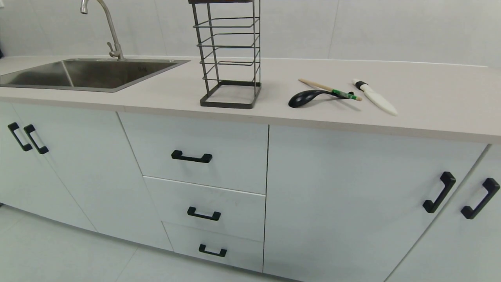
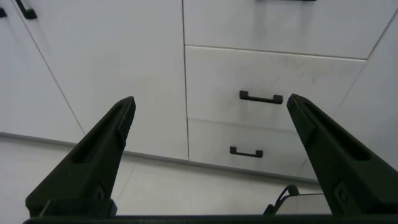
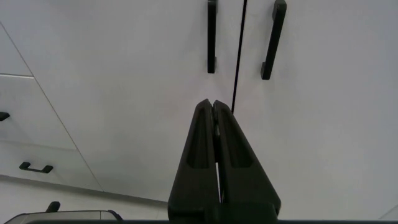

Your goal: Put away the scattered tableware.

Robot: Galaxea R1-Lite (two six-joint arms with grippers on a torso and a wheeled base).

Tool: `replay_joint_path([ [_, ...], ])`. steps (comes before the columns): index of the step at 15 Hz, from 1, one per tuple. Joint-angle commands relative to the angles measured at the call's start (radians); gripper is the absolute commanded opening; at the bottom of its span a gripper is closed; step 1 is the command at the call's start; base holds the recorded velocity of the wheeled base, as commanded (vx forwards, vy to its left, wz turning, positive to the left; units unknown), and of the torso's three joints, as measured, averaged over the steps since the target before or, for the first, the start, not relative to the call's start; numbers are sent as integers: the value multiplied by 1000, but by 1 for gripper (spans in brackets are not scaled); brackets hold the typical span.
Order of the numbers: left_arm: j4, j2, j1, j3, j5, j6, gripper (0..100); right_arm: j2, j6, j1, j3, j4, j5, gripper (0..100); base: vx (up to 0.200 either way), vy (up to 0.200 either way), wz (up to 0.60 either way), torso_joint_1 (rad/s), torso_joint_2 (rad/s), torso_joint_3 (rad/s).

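Counter (image 1: 430, 98) holds rack (image 1: 227, 104), top cut off, perhaps chopsticks (image 1: 328, 89); left fingers (image 2: 99, 155) released, right fingers (image 3: 202, 149) clenched.

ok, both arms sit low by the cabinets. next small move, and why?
Probably raise the right gripper to counter height and open its fingers: it is shut, facing cabinet doors, while the spoon, chopstick and knife lie on the counter right of the rack.

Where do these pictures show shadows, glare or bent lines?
Head view: the beige countertop bows slightly along its front edge, the black curved spoon casts a soft shadow. Left wrist view: even light on the open left end effector. Right wrist view: no glare on the shut right end effector.
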Motion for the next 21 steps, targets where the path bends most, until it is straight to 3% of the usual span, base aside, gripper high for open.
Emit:
replay_joint_path([
  [1,0,1,-1,0,-1,1,100,2,0,0,0,-2,0,0,0,0,0,0,0,0],
  [7,-2,1,-1,0,-7,-1,100,2,0,0,0,-2,0,0,0,0,0,0,0,0],
  [10,-3,1,-1,0,-2,-38,100,2,0,0,0,-2,0,0,0,0,0,0,0,0],
  [12,-34,1,0,-6,-7,-29,100,2,0,0,0,0,0,0,0,0,0,0,0,0],
  [13,-130,1,2,-74,-8,-39,100,2,0,0,0,-2,0,0,0,0,0,0,0,0],
  [14,-143,12,7,-146,-8,-39,100,2,-2,0,0,-2,0,0,0,0,0,0,0,0],
  [16,-89,23,5,-175,-21,-38,100,2,0,0,0,-2,0,0,0,0,0,0,0,0],
  [18,-91,70,-15,-179,-76,-38,100,2,0,0,0,0,0,0,0,0,0,0,0,0],
  [19,-91,70,-15,-179,-76,-38,100,2,0,0,0,0,0,0,0,0,0,0,0,0],
  [20,-89,144,-30,-204,-208,-33,100,2,0,0,0,0,0,0,0,0,0,0,0,0],
  [21,-89,201,-29,-215,-278,-22,100,2,0,0,0,0,0,0,0,0,0,0,0,0],
])
